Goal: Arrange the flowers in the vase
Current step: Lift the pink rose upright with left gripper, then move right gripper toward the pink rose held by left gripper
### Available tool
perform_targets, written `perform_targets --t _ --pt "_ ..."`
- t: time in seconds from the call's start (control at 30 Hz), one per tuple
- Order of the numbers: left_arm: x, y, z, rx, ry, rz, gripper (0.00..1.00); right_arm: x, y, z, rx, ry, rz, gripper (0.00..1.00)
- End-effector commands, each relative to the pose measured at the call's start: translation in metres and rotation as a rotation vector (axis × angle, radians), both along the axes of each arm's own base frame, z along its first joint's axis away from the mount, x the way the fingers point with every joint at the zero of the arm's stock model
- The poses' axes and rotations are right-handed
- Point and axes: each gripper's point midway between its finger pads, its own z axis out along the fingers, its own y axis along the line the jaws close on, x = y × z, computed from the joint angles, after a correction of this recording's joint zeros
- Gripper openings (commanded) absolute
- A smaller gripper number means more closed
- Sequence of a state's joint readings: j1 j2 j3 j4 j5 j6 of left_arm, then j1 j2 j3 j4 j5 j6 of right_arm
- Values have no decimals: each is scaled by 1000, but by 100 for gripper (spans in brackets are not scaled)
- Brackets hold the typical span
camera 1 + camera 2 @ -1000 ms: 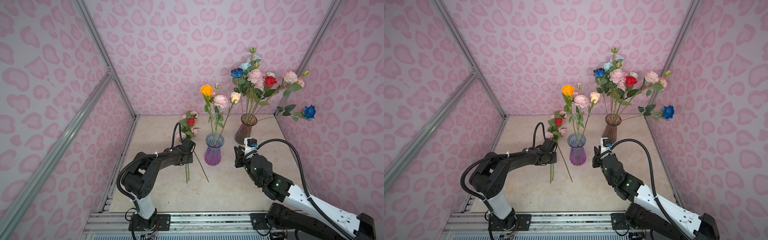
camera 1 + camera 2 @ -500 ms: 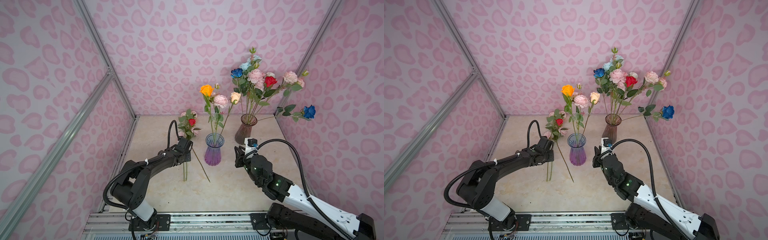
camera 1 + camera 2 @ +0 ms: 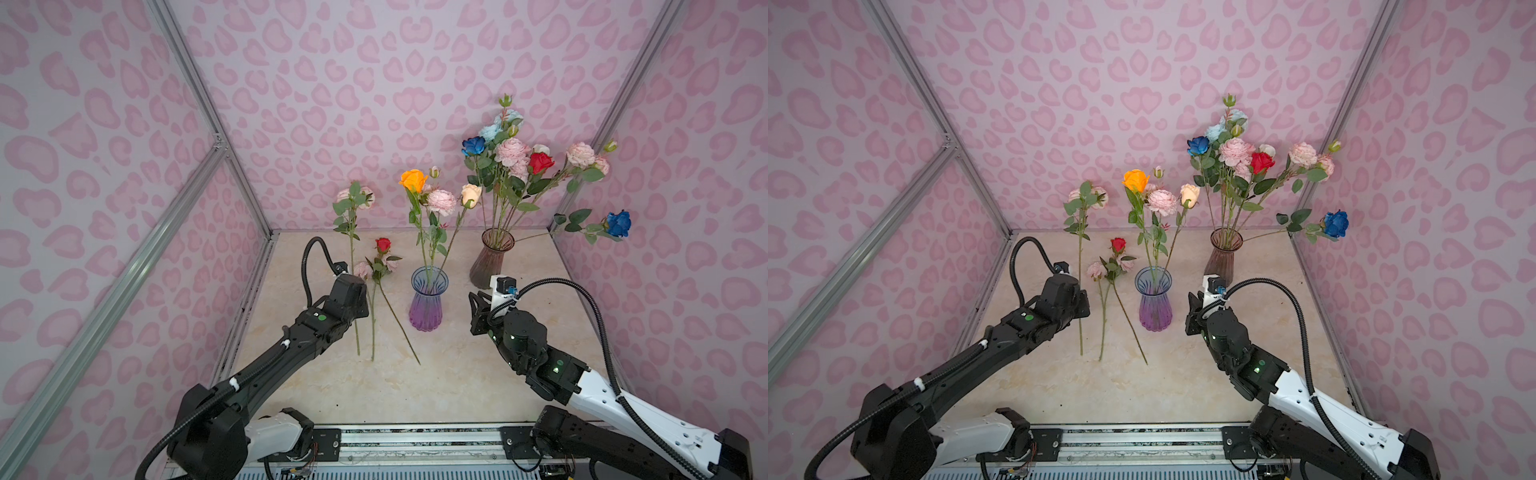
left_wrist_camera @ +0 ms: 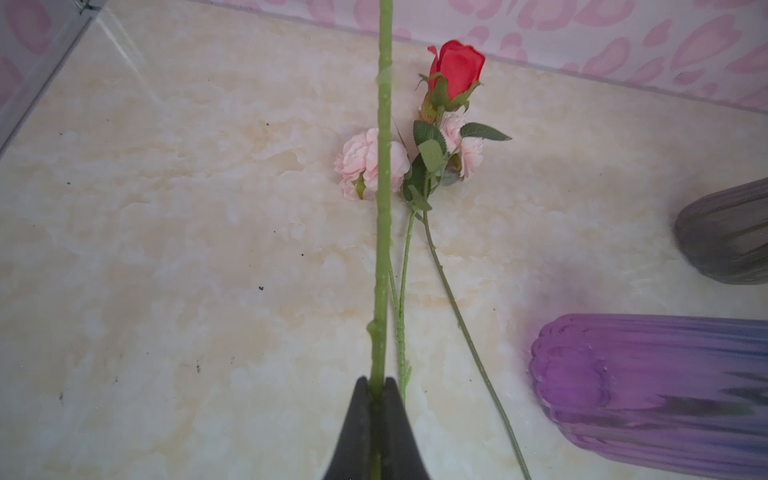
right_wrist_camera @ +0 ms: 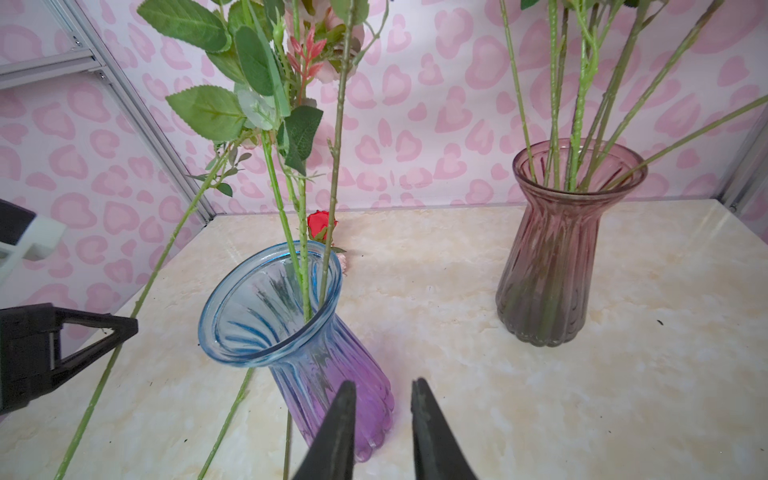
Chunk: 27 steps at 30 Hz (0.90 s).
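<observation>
Raised off the worktop [image 3: 457,374] a moment ago, a pink flower [image 3: 353,198] now stands upright, its stem pinched in the left pincer [image 4: 376,384], just left of the purple vase [image 3: 428,305] it seems bound for. Three stems [image 5: 303,257] already crowd that vase's mouth. A red rose [image 3: 383,244] and a pink bloom [image 3: 360,269] lie waiting. The right pincer [image 5: 384,386] hovers beside the vase, slightly spread and empty; a full brown vase [image 3: 490,262] stands behind.

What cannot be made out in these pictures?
- Left wrist view: the held flower stem shows, but its head is cut off by the picture edge.
- Both top views: the left gripper fingertips are hidden under its own wrist.
- Right wrist view: the brown vase flower heads are cut off.
</observation>
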<state>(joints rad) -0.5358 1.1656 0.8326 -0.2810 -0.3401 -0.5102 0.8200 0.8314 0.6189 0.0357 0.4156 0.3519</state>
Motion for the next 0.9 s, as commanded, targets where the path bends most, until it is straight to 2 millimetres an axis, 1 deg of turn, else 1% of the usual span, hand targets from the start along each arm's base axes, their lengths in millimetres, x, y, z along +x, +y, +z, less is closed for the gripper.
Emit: perform_targets --t 0.0,0.1,0.2,0.27,0.33,0.43,0.53,0.57,0.67,0.73,0.87 --pt "-1 1 35 -69 -155 -12 4 -1 2 6 20 -12 13 26" --pt "-12 6 56 -111 -241 -23 4 -1 1 10 34 -22 7 26" --pt "-22 1 71 -145 -312 -91 4 -1 4 15 45 -33 20 26" --pt "-27 2 82 -174 -360 -100 4 -1 5 20 42 -45 29 27" --pt "-33 -1 99 -224 -432 -129 3 0 8 29 43 -71 39 29" --pt "-46 -14 129 -298 -549 -230 3 0 13 47 59 -117 65 34" --pt "-57 -33 151 -314 -597 -338 3 -2 22 65 89 -156 116 36" --pt "-61 -39 155 -312 -604 -368 3 -4 28 71 97 -165 148 37" --pt "-74 -63 165 -301 -626 -466 3 -18 56 87 89 -196 333 39" --pt "-85 -77 175 -282 -652 -520 3 -27 69 100 113 -224 422 41" --pt "-101 -93 190 -298 -686 -600 3 -38 79 126 174 -273 505 45"
